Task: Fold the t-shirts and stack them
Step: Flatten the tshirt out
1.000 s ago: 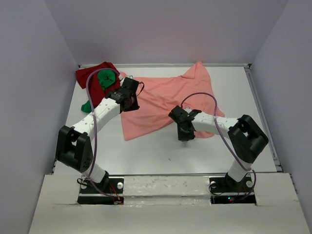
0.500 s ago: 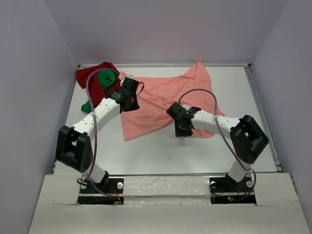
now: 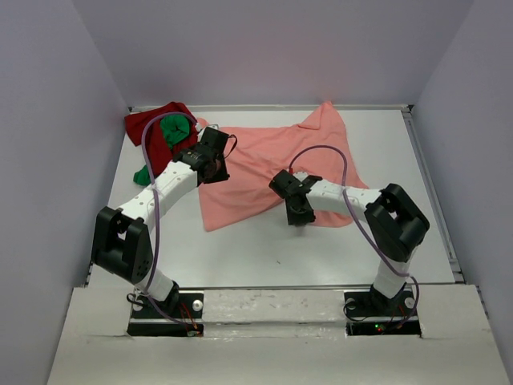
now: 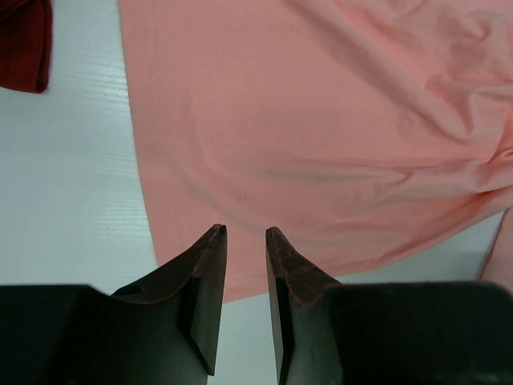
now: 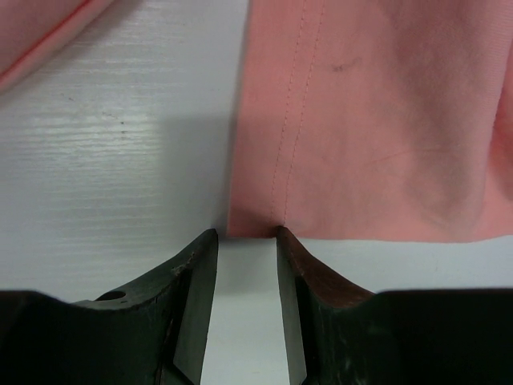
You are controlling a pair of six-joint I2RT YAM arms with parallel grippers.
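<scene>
The salmon-pink t-shirt [image 3: 264, 160] lies spread and rumpled across the middle of the white table. The dark red t-shirt [image 3: 147, 124] is bunched in the far left corner with the bright green t-shirt [image 3: 174, 128] on it. My left gripper [image 3: 213, 170] hovers over the pink shirt's left part [image 4: 321, 120], slightly open and empty [image 4: 244, 233]. My right gripper [image 3: 295, 212] is low at the shirt's near edge. It is open [image 5: 245, 234], with a hemmed corner of the pink shirt [image 5: 369, 120] right at its fingertips.
Grey walls enclose the table [image 3: 264, 249] on the left, back and right. A bit of green cloth [image 3: 143, 174] lies by the left wall. A dark red corner [image 4: 20, 48] shows in the left wrist view. Purple cables loop over both arms.
My right gripper has moved left and a little farther in, up to the pink shirt's near corner. The left arm has not moved.
</scene>
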